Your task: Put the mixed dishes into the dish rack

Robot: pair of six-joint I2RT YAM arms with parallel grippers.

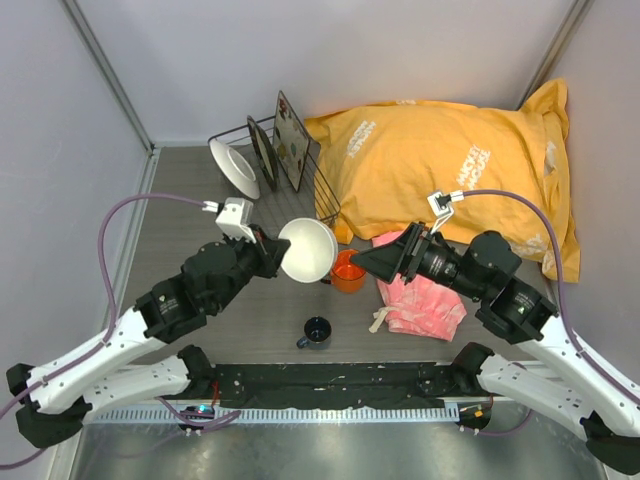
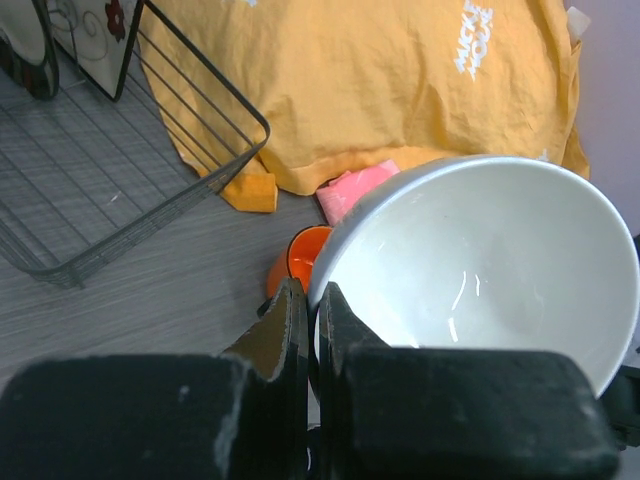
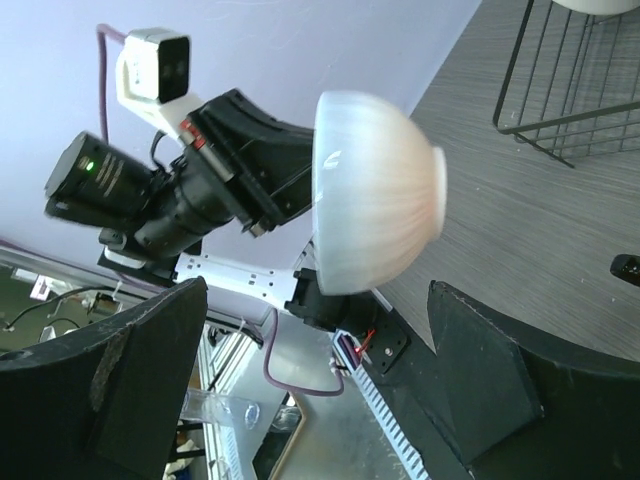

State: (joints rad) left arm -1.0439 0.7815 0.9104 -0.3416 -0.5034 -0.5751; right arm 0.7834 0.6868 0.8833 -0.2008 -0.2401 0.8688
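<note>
Top external view: pale lavender walls and a metal corner post (image 1: 105,70) enclose a grey wood-grain table (image 1: 190,195). At back left, the dish rack (image 1: 327,200) holds the white plate (image 1: 233,167), brown-centred plate (image 1: 263,150) and square dark tray (image 1: 292,140) on edge. The left gripper (image 1: 274,255) clamps the rim of the white bowl (image 1: 308,250), which is held off the table before the rack. Rightward sit the orange mug (image 1: 349,272) and, nearer, the small dark-blue cup (image 1: 316,331). The right gripper (image 1: 365,260), jaws spread wide, hovers by the pink cloth (image 1: 420,300) below the yellow bag (image 1: 440,170).

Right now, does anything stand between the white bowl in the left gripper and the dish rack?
Nothing visible does. The left gripper holds the white bowl near the dish rack; only bare table lies between.
</note>
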